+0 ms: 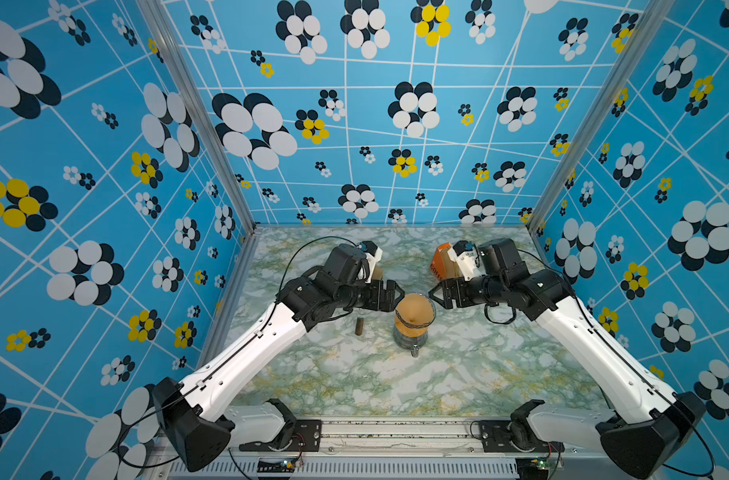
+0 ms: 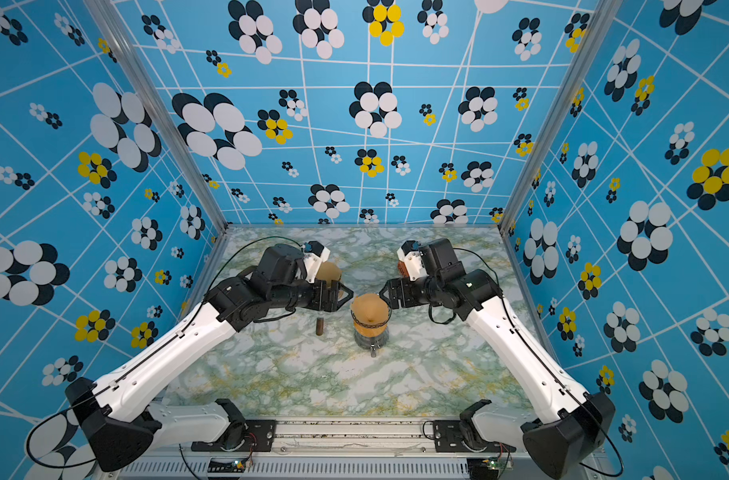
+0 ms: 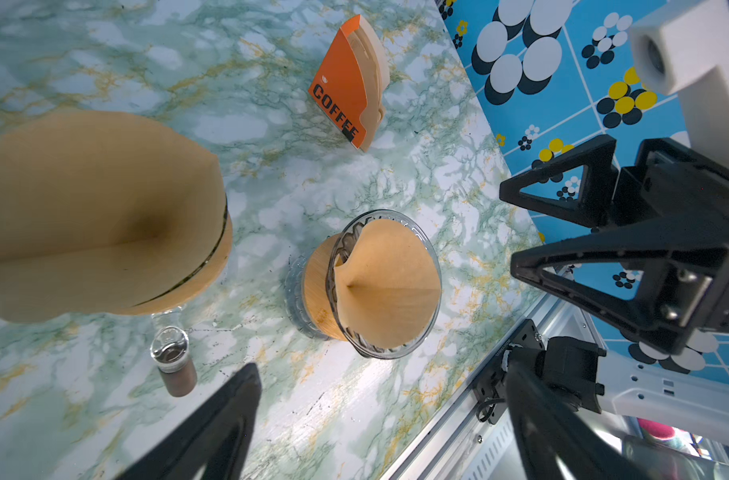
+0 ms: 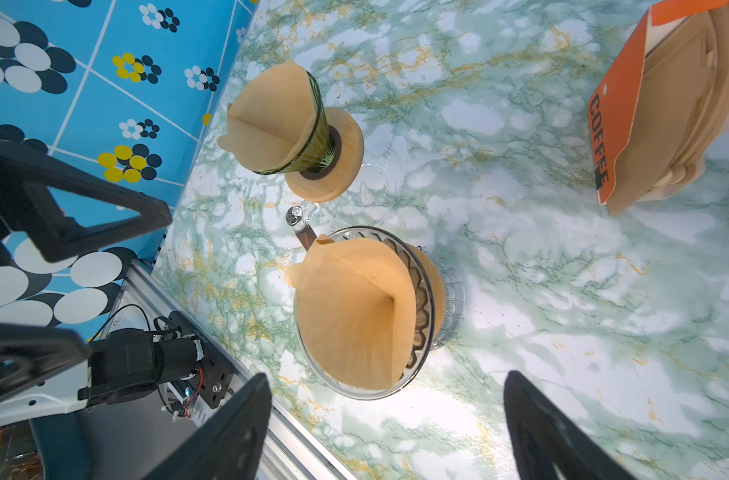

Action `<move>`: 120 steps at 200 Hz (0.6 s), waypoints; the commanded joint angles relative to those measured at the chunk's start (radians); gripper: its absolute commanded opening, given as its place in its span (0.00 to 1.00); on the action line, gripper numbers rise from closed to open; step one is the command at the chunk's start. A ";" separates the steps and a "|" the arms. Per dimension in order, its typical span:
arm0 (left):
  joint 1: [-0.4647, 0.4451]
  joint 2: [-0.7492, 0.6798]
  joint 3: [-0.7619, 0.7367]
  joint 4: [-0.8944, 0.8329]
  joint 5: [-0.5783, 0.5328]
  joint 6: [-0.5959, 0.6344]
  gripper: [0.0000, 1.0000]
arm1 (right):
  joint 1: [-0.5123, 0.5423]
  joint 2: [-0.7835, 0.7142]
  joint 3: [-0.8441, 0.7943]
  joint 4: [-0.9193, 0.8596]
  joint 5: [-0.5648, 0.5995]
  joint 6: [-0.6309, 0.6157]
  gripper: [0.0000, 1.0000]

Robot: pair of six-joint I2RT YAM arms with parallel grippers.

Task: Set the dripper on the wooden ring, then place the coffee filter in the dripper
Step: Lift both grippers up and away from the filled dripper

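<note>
While our left gripper (image 1: 396, 295) and right gripper (image 1: 435, 295) gape wide, holding nothing, beside the dripper (image 4: 423, 299), we risk a jaw knocking the coffee filter (image 4: 354, 316) loose.

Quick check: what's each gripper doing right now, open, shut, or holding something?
Left gripper: open, holding nothing.
Right gripper: open, holding nothing.
</note>
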 commanded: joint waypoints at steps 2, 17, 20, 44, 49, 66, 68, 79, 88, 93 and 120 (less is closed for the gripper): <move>0.026 -0.050 -0.052 0.033 0.012 0.033 0.99 | -0.006 -0.037 -0.033 0.006 0.039 -0.019 0.92; 0.059 -0.078 -0.080 0.052 0.015 0.033 0.99 | -0.006 -0.058 -0.049 0.023 0.061 -0.015 0.94; 0.065 -0.082 -0.088 0.056 0.015 0.034 0.99 | -0.006 -0.061 -0.052 0.026 0.066 -0.012 0.94; 0.125 -0.142 -0.155 0.102 0.009 0.030 0.99 | -0.006 -0.079 -0.061 0.040 0.097 0.001 0.97; 0.138 -0.156 -0.171 0.116 0.008 0.030 0.99 | -0.006 -0.084 -0.062 0.044 0.105 0.003 0.98; 0.177 -0.203 -0.221 0.152 -0.011 0.042 0.99 | -0.005 -0.101 -0.072 0.060 0.129 0.012 0.99; 0.182 -0.208 -0.225 0.153 -0.017 0.044 0.99 | -0.006 -0.103 -0.073 0.061 0.134 0.014 0.99; 0.204 -0.234 -0.249 0.162 -0.056 0.055 0.99 | -0.005 -0.115 -0.082 0.076 0.151 0.022 1.00; 0.224 -0.252 -0.264 0.162 -0.088 0.068 0.99 | -0.007 -0.128 -0.092 0.091 0.169 0.028 0.99; 0.238 -0.260 -0.273 0.159 -0.107 0.075 0.99 | -0.006 -0.133 -0.097 0.099 0.183 0.034 0.99; 0.317 -0.287 -0.319 0.153 -0.183 0.123 0.99 | -0.008 -0.165 -0.126 0.124 0.286 0.054 0.99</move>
